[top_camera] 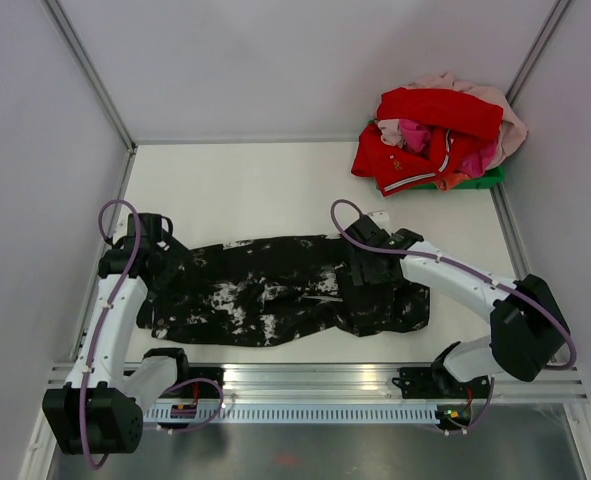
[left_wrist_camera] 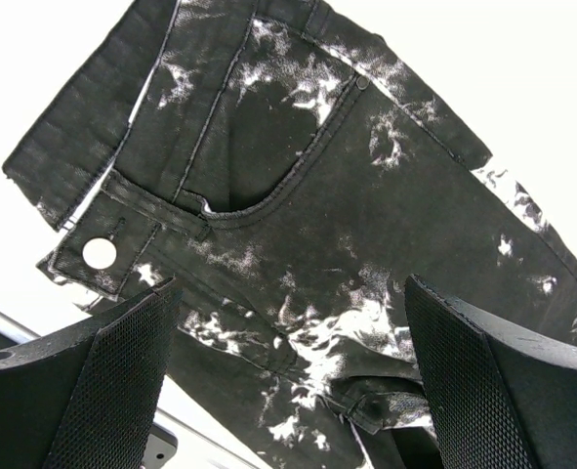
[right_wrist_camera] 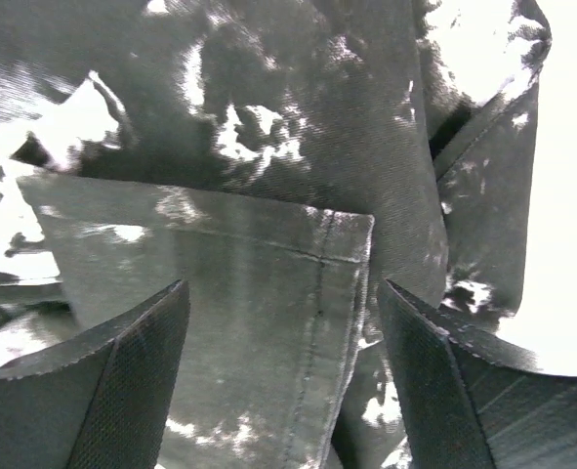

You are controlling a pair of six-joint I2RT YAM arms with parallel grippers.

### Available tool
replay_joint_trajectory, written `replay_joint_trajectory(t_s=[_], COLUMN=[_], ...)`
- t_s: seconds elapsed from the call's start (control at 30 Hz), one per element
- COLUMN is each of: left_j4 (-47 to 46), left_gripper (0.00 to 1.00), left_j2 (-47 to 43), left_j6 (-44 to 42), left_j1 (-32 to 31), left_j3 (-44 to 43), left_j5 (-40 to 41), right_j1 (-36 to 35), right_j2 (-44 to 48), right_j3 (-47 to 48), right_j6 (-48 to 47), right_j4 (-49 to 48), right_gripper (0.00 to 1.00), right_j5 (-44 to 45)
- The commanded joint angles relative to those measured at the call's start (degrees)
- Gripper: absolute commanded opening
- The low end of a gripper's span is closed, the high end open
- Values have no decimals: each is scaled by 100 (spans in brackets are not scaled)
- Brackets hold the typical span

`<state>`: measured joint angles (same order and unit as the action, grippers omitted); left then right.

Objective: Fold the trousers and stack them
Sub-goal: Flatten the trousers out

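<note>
The black trousers point(top_camera: 275, 290) with white blotches lie flat across the table's near half, waist to the left and leg ends folded over at the right. My left gripper point(top_camera: 167, 262) is open just above the waist end. In the left wrist view the waistband button point(left_wrist_camera: 99, 253) and a front pocket point(left_wrist_camera: 268, 147) show beyond my open left gripper point(left_wrist_camera: 288, 391). My right gripper point(top_camera: 372, 275) is open over the folded leg end. In the right wrist view a leg hem point(right_wrist_camera: 268, 293) lies between the spread fingers of my right gripper point(right_wrist_camera: 283, 381), with nothing gripped.
A pile of red and pink clothes point(top_camera: 440, 130) sits on a green tray point(top_camera: 480, 180) at the back right corner. Grey walls close in the table on three sides. A metal rail point(top_camera: 315, 380) runs along the front edge.
</note>
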<state>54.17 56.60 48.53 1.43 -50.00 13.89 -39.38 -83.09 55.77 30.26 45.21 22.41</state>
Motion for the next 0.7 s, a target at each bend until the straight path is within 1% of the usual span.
replay_joint_trajectory(t_s=[0.0,0.1,0.13,0.2,0.3,0.37,0.4,0.53,0.67], left_j4=[-153,-135,-126,-91,-47,-30,-30,-47,-65], left_gripper=[100,100,100,100,100,100,100,100,100], left_j2=[-79,-61,-70,-105,-114,-114,-114,-88,-79], left_j6=[-142,-142,-151,-142,-151,-169,-177,-186,-186], left_j1=[33,33,33,33,41,41,41,50,50], left_j3=[43,17,8,7,-27,-54,-71,-98,-116], left_j5=[-115,-115,-106,-71,-62,-62,-44,-62,-88], right_j1=[9,9,9,9,9,9,9,96,140], right_j2=[363,233,180,66,-49,-84,-93,-190,-138], right_j3=[-136,-303,-321,-356,-339,-304,-303,-417,-655], right_j6=[252,252,244,235,226,200,199,234,331], right_j4=[-319,-645,-697,-803,-690,-532,-496,-443,-837], right_gripper=[83,73,66,63,66,71,75,77,74], right_j5=[-104,-447,-501,-501,-291,-19,61,27,-464])
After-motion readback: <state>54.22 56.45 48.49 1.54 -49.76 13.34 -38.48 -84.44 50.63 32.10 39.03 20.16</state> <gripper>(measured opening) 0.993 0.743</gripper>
